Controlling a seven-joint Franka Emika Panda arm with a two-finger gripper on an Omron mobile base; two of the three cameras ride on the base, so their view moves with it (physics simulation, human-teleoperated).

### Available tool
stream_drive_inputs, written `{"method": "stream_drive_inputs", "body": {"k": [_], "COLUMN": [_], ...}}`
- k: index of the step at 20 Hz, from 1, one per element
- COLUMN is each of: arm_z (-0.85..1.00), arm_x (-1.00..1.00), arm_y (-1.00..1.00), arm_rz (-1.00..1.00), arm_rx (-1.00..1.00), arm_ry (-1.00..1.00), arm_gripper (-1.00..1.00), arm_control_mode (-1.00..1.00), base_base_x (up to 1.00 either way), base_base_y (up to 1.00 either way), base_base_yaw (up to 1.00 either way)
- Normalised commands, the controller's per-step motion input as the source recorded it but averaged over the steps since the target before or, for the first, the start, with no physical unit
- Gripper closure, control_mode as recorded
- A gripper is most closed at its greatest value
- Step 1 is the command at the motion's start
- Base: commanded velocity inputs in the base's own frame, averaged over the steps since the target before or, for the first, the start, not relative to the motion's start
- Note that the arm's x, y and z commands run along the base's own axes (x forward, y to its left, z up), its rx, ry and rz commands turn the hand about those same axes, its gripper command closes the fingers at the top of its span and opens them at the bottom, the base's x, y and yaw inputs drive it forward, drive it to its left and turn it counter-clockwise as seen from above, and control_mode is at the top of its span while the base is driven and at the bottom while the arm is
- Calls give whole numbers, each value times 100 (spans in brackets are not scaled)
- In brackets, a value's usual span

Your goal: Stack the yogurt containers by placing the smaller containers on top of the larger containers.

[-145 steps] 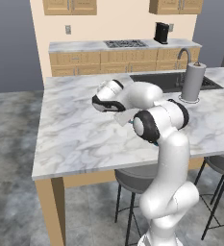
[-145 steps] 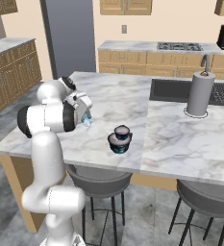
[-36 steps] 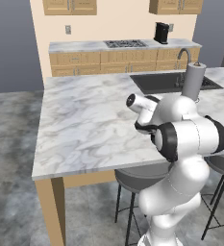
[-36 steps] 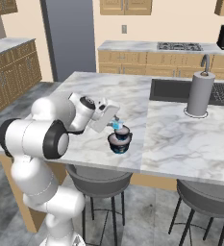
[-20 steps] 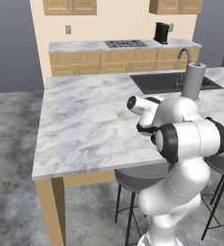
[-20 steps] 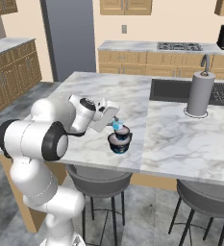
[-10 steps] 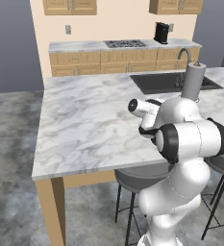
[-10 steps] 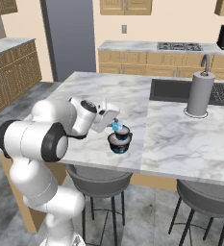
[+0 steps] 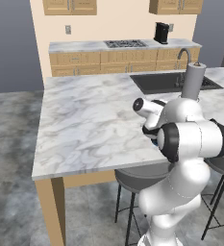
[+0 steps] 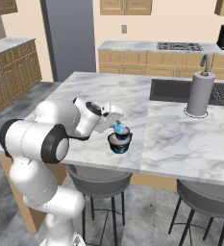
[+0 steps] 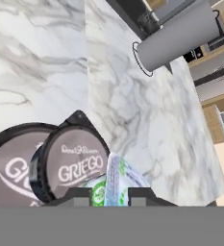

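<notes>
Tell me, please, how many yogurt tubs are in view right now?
3: a wide tub on the counter, a smaller tub on it, and a tiny blue cup on top, between the pincer tips.

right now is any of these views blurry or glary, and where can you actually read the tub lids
Hand view: sharp close in, the small dark tub reads "GRIEGO", the pale-blue cup is cropped by the bottom edge. Right base view: even, flat light, no glare; the stack by the gripper is too small for print. Left base view: soft, and the arm hides the tubs.

"GRIEGO" reads on the small tub's lid (image 11: pixel 76 165).
</notes>
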Motion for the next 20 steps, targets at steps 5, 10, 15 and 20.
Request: {"method": "stream_drive_inputs", "body": {"k": [5,10,15,20], "arm_z": [-6,-1,-4,-13], "arm_x": [1,12,12,0], "arm_y": [-5,11,10,-2], "arm_rz": [1,0,0,2], "arm_rx": [2,0,0,0], "arm_ry": [-5,-6,-3,-5], "arm_gripper": [100,100,100,100], "arm_control_mode": [-100,-100,-100,-100], "base_base_x": [0,0,0,0], "base_base_y": [0,0,0,0], "base_base_yaw": [0,0,0,0]}}
